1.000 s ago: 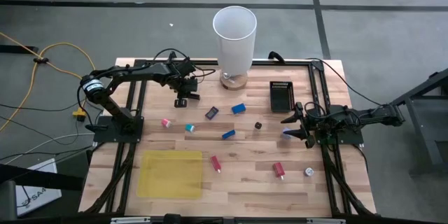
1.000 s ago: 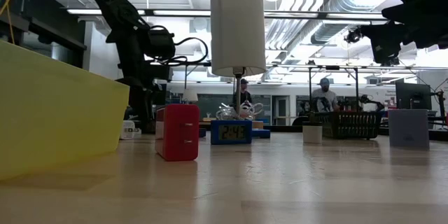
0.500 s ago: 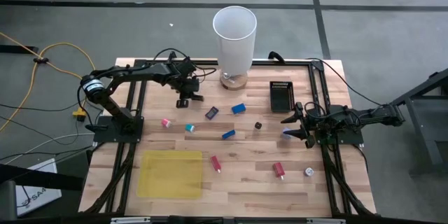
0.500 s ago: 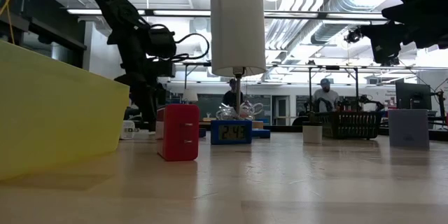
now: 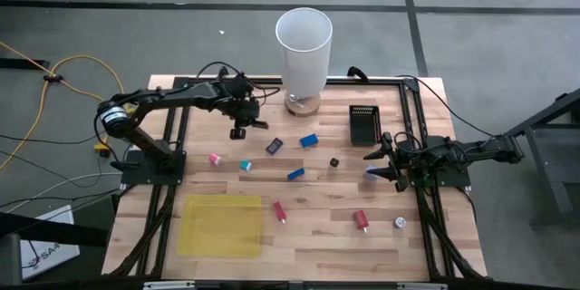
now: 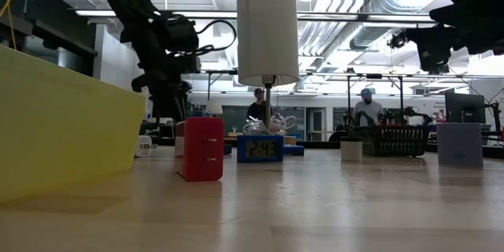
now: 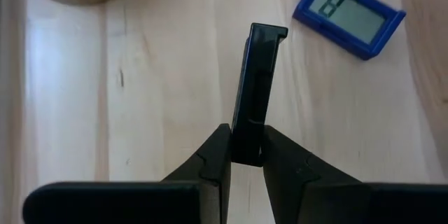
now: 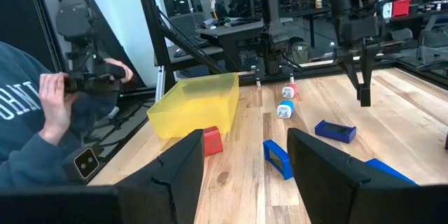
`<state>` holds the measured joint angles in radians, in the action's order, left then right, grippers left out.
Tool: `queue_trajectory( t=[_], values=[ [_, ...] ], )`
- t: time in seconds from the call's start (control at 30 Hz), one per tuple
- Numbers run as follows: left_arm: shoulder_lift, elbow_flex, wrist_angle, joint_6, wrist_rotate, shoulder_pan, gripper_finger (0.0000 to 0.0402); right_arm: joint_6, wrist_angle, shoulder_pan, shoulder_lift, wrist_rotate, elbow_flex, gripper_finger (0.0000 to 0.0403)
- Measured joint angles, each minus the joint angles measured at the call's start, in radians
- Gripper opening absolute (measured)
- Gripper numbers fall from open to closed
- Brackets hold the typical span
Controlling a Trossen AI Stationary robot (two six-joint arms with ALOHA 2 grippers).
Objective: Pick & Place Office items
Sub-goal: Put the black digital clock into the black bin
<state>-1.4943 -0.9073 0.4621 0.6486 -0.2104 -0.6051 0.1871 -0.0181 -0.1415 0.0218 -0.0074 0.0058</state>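
The left claw [image 7: 246,155] is clamped on a slim black piece [image 7: 256,91] held above the tabletop [image 7: 161,77]; its long axis runs straight out from the fingertips, free end pointing away. A blue display piece [image 7: 348,15] lies just beyond. The right claw [image 5: 382,158] waits half open.

The blue piece with a small display [image 6: 261,148] on the table reads "2:43" in the low view. A person's dark sweatshirt sleeve [image 8: 15,108] shows partial white letters "HNS".
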Motion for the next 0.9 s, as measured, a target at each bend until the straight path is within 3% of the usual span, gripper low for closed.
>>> queue_trajectory(
  t=[0.9],
  values=[
    [0.25,0.0,-0.05,-0.12,-0.061,0.029,0.0056,0.0,0.0,0.0,0.0,0.0,0.0,0.0191]
  ],
)
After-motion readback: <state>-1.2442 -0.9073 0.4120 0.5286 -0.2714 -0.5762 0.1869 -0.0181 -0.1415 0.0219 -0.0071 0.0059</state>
